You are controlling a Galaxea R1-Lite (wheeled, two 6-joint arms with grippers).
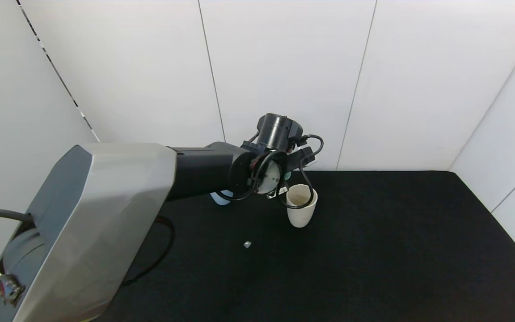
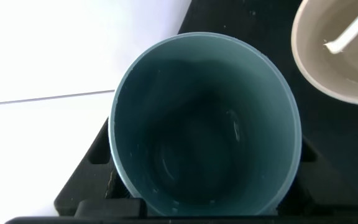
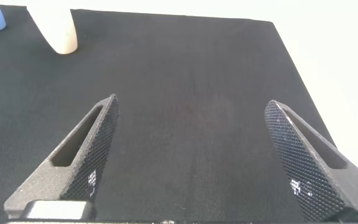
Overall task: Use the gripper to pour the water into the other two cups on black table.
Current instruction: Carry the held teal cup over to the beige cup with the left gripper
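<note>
Black felt-like desk (image 1: pixel 396 250) runs from the white wall panels (image 1: pixel 284 67) at the far edge to the near side, with broad bare room across its right half and its near middle. Toward the far centre stands the cream-beige cup (image 1: pixel 301 205), upright, its mouth open and nothing visible inside from the head view; in the left wrist view its rim (image 2: pixel 340 56) holds a thin pale strip. Just left of it, mostly hidden behind the left arm, a sliver of the light blue cup (image 1: pixel 221 197) shows on the desk. The left end effector (image 1: pixel 289 170) hangs above and just behind the beige cup, wrapped in looping black cables, clenched around the teal-green cup (image 2: pixel 205 124), whose wet inner wall shows droplets and a faint sheen. A small grey plug (image 1: pixel 247 244) lies alone on the desk, near of the cups and apart from them. The thick left arm crosses the near-left corner and blocks that side. The right end effector (image 3: pixel 201 155) hovers high over bare desk on the right, well apart from the cups, its two textured fingers (image 3: pixel 82 155) spread wide and holding nothing.
</note>
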